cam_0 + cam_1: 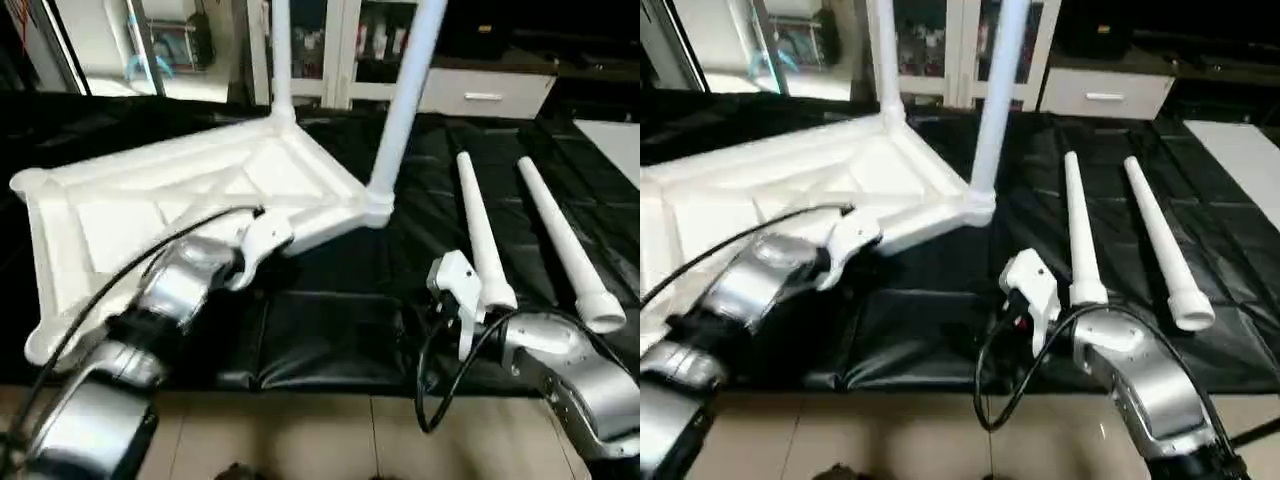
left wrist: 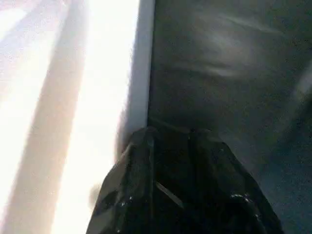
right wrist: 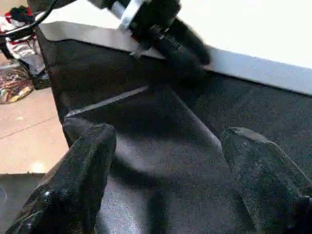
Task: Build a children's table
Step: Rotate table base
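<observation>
Left gripper [image 2: 170,146]: its two black fingers are lying nearly together, pinching nothing, their tips resting at the near edge of the tabletop [image 1: 150,200] where it is meeting the black mat [image 1: 330,340]. In the right wrist view this gripper is showing against the tabletop's white rim.

Right gripper [image 3: 165,161]: its fingers [image 3: 83,170] are standing wide apart and unloaded, hovering over bare mat near the mat's front edge, just beside the thick end of the nearer loose leg [image 1: 483,235].

The tabletop is lying upside down on the left half of the mat, ribbed underside up. Two fitted legs [image 1: 408,95] are standing upright in its right-hand corner sockets. A second loose leg [image 1: 566,245] is lying beside the first on the mat's right half. A white cabinet [image 1: 480,90] is standing beyond the mat's far edge.
</observation>
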You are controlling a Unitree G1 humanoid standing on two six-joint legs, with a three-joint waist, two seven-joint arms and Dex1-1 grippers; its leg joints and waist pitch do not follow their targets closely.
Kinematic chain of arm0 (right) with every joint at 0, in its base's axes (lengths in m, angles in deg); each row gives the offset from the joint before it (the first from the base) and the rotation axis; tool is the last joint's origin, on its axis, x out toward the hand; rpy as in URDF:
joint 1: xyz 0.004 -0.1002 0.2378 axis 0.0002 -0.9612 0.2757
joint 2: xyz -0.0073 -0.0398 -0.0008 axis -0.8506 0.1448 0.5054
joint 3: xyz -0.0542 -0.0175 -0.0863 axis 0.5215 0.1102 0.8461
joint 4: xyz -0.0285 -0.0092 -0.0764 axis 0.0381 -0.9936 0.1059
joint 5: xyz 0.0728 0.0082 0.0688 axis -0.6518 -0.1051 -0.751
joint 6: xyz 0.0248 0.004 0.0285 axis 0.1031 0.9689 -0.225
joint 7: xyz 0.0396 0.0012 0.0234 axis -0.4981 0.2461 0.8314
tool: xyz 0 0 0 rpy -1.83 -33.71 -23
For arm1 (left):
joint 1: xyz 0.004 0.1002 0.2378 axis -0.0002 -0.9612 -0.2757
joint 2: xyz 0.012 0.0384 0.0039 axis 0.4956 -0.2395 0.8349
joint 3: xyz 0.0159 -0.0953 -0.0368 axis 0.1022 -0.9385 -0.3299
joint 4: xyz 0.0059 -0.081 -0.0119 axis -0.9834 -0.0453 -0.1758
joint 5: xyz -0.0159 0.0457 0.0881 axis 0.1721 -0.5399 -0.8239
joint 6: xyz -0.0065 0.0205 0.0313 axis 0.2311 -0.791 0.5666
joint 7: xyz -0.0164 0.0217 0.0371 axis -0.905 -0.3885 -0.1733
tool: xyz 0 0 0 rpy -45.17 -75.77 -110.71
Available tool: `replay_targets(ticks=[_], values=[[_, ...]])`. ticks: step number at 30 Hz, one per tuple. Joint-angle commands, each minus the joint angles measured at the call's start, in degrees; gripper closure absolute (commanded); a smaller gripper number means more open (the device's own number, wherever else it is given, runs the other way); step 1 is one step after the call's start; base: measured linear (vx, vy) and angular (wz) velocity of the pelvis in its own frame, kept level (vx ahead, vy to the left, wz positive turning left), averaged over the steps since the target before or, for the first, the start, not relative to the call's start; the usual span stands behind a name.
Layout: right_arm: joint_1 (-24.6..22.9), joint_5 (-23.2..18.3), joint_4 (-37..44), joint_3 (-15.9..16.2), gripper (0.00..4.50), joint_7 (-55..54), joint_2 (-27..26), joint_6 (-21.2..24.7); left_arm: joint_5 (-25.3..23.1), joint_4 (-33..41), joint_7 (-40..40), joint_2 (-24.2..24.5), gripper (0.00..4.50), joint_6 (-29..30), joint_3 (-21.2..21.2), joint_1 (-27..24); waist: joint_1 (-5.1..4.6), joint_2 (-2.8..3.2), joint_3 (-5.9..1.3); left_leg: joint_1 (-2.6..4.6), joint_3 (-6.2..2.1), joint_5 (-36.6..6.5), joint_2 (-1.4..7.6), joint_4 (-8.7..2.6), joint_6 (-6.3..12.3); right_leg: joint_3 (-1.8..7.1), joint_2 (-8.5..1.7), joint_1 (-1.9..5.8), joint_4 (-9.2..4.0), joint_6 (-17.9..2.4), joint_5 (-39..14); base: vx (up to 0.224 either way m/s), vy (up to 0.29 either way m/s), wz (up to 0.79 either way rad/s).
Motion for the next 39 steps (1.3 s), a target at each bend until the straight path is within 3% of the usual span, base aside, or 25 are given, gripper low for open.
replay_targets(ticks=[1, 4, 6, 8, 10, 15, 17, 21, 22, 23, 24, 27, 28, 29, 31, 34, 37, 39], values=[[-0.3, 0.3, 1.0, -0.5, 0.75, -0.8, 0.7, 0.4, -1.3, -2.7, -3.3, -0.9, 3.18, -1.5, -1.0, 2.4, 0.24, -0.36, -3.97, 0.62, -0.98, -19.1, 0.78, -4.47, 0.01, 1.41, -1.69, 2.27, -4.79, -5.1, -25.4, 0.0, 0.0, 0.0], [-0.2, 1.2, -0.1, -0.6, 0.75, -1.9, 0.5, 0.1, -1.7, -8.9, -8.9, -3.6, 3.18, -4.4, -1.2, 5.9, 0.45, -0.56, -4.27, 0.52, -0.85, -17.0, 0.76, -4.16, 0.57, 1.49, -1.65, 2.45, -4.31, -6.4, -21.1, 0.0, 0.0, 0.0], [0.4, 2.5, -1.7, -0.6, 0.75, -3.4, 0.0, 0.0, -3.1, -17.0, -16.9, -6.2, 3.18, -11.7, -0.9, 9.7, 0.52, -0.65, -4.44, 0.27, -0.82, -15.9, 0.53, -3.98, 1.12, 1.41, -1.43, 2.66, -4.09, -6.9, -18.8, 0.0, 0.0, 0.0], [0.6, 2.9, -1.9, -0.6, 0.75, -4.0, -0.3, -0.1, -3.2, -19.7, -19.7, -7.4, 3.18, -14.7, -1.6, 10.8, 0.68, -0.39, -4.68, 0.01, -0.94, -13.6, 0.63, -3.8, 1.59, 1.45, -1.56, 3.04, -3.43, -8.3, -13.9, 0.0, 0.0, 0.0], [0.6, 2.8, -1.9, -0.6, 0.75, -4.2, -0.5, 0.0, -2.6, -20.7, -20.3, -8.3, 3.18, -16.5, -2.4, 11.3, 0.63, -0.53, -4.73, 0.09, -0.81, -12.8, 0.6, -3.63, 2.25, 1.38, -1.58, 3.12, -3.32, -9.4, -11.9, 0.0, 0.0, 0.0], [0.0, 2.0, -0.3, -1.0, 0.75, -5.0, -1.1, 0.1, 5.2, -17.8, -20.3, -12.4, 3.18, -21.1, -9.9, 12.0, 1.14, -0.47, -5.11, 0.21, -0.54, -8.1, 0.78, -2.97, 4.5, 1.5, -1.64, 3.3, -2.09, -14.2, -3.1, 0.0, 0.0, 0.0], [-0.3, 1.6, 0.0, -1.6, 0.75, -5.7, -2.1, 0.0, 12.7, -11.5, -16.7, -14.2, 3.18, -20.3, -14.5, 11.7, 1.53, -0.51, -5.08, 0.06, -0.5, -7.5, 0.9, -2.9, 5.08, 1.47, -1.94, 3.42, -1.73, -15.9, -1.7, 0.0, 0.0, 0.0], [-0.4, 1.7, 0.1, -1.3, 0.75, -5.9, -2.4, -0.2, 13.9, 0.0, -8.7, -10.3, 3.18, -13.3, -12.5, 7.4, 1.46, -0.43, -4.49, 0.12, -0.4, -11.4, 1.08, -3.35, 4.15, 1.47, -1.85, 3.11, -2.51, -14.1, -9.3, 0.0, 0.0, 0.0], [-0.4, 1.7, 0.1, -1.3, 0.75, -5.9, -2.4, -0.2, 13.9, 0.0, -8.7, -10.3, 3.18, -13.3, -12.5, 7.4, 1.18, -0.39, -4.22, 0.0, -0.44, -13.3, 1.0, -3.58, 3.38, 1.5, -1.72, 3.02, -2.93, -12.5, -13.1, 0.0, 0.0, 0.0], [-0.4, 1.7, 0.1, -1.2, 0.75, -6.0, -2.5, -0.2, 13.4, 1.9, -6.9, -9.0, 3.18, -12.3, -12.0, 6.2, 1.12, -0.34, -4.14, 0.37, -0.38, -15.4, 0.88, -3.6, 2.44, 1.55, -1.64, 2.71, -3.41, -10.8, -16.7, 0.0, 0.0, 0.0], [-0.4, 1.7, 0.1, -1.2, 0.75, -6.0, -2.5, -0.2, 13.4, 1.9, -6.9, -9.0, 3.18, -12.3, -12.0, 6.2, 1.2, -0.27, -4.2, 0.48, -0.5, -15.9, 0.95, -3.68, 1.99, 1.58, -1.79, 2.72, -3.47, -10.2, -17.9, 0.0, 0.0, 0.0], [-0.9, 1.7, 0.6, -0.5, 0.75, -5.5, -2.7, -0.5, 11.6, 11.2, 1.1, 1.1, 3.18, -5.8, -9.6, -0.7, 0.7, 0.04, -4.15, 0.08, -0.87, -16.7, 1.04, -4.25, 0.31, 1.66, -1.59, 2.67, -3.31, -8.1, -19.3, 0.0, 0.0, 0.0], [-1.1, 1.7, 0.7, -0.4, 0.75, -5.4, -2.7, -0.5, 11.2, 13.9, 3.2, 4.5, 3.18, -3.3, -9.1, -2.8, 0.6, 0.48, -4.39, 0.48, -1.18, -17.6, 1.31, -4.4, -0.72, 1.69, -1.95, 2.65, -2.93, -7.9, -19.3, 0.0, 0.0, 0.0], [-1.3, 1.8, 0.8, -0.2, 0.75, -5.5, -2.8, -0.6, 11.0, 16.3, 5.0, 8.1, 3.18, -0.5, -8.9, -4.7, 0.04, 0.7, -4.12, 0.35, -1.1, -18.4, 1.17, -4.52, -1.2, 1.69, -1.57, 2.4, -3.06, -7.8, -19.6, 0.0, 0.0, 0.0], [-1.5, 2.1, 0.8, 0.1, 0.75, -5.4, -2.6, -0.8, 10.0, 17.6, 6.5, 11.4, 3.18, 1.4, -8.6, -6.0, -0.14, 0.9, -3.96, 0.95, -0.94, -20.7, 1.01, -4.48, -1.83, 1.72, -1.13, 1.78, -3.42, -8.1, -20.5, 0.0, 0.0, 0.0], [-1.6, 2.2, 0.9, 0.1, 0.75, -5.3, -2.6, -0.9, 8.2, 18.9, 8.2, 14.9, 3.18, 2.6, -7.7, -7.2, 0.42, 1.24, -3.66, 2.05, -0.84, -24.4, 1.29, -4.58, -2.93, 1.94, -1.09, 0.88, -3.8, -8.9, -21.3, 0.0, 0.0, 0.0], [-1.7, 2.3, 0.9, 0.3, 0.75, -5.2, -2.5, -0.9, 6.3, 19.4, 10.1, 19.3, 3.18, 5.4, -6.7, -8.0, 0.42, 0.99, -3.56, 1.35, -1.24, -25.5, 1.09, -4.95, -3.51, 1.97, -1.33, 1.65, -3.52, -7.8, -23.1, 0.0, 0.0, 0.0], [-1.8, 2.4, 0.8, 0.4, 0.75, -5.0, -2.4, -1.0, 6.8, 21.3, 12.3, 21.6, 3.18, 9.0, -5.7, -8.8, 0.29, 1.08, -3.61, 1.26, -1.33, -25.4, 1.06, -5.06, -3.65, 2.03, -1.54, 1.68, -3.59, -7.0, -24.4, 0.0, 0.0, 0.0]])
